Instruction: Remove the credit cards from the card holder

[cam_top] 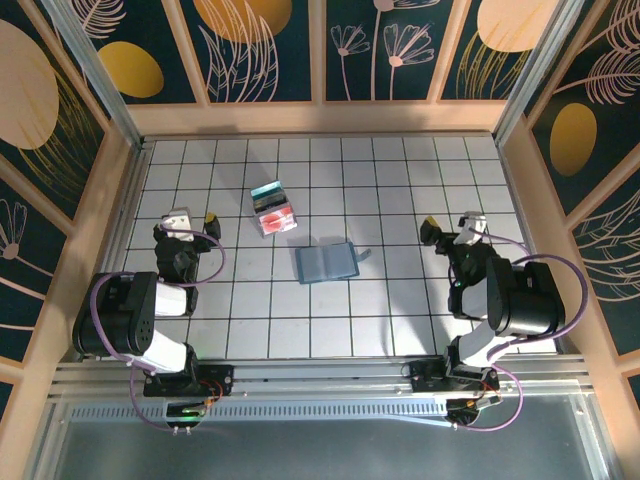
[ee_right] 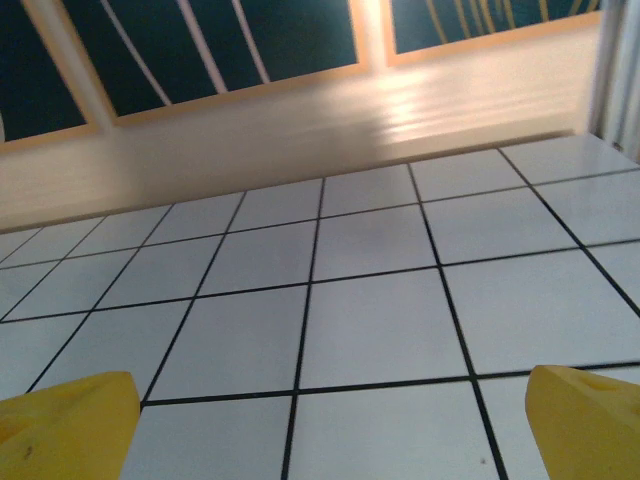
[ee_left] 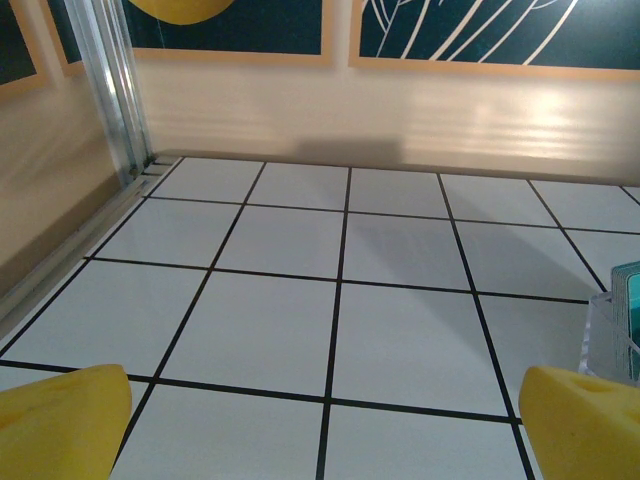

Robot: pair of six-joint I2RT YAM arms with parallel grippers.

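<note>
The left tool is held wide, with nothing between its yellow fingertips, low over the tiled counter. To its right and slightly ahead, the credit cards are seen bunched together: 1 teal, 1 black and 1 red-pink, 3 in all. In the left wrist view a teal edge is caught inside a clear plastic casing just beyond the right fingertip. Whether the casing encloses all 3 cannot be told.

Further right, between the 2 tools and apart from the cards, 1 card holder is laid flat with its blue-grey face up. No card colour is made out in it.

The right tool is likewise spread wide and empty, with bare tiles ahead of it and the card holder well off to its left.

Neither tool is engaged with anything. The cards are judged to be already outside the card holder, so the task is taken to be at or near its end. If a pocket proves still filled, the holder would need pinning by 1 tool while the other pinches the card's exposed edge.
</note>
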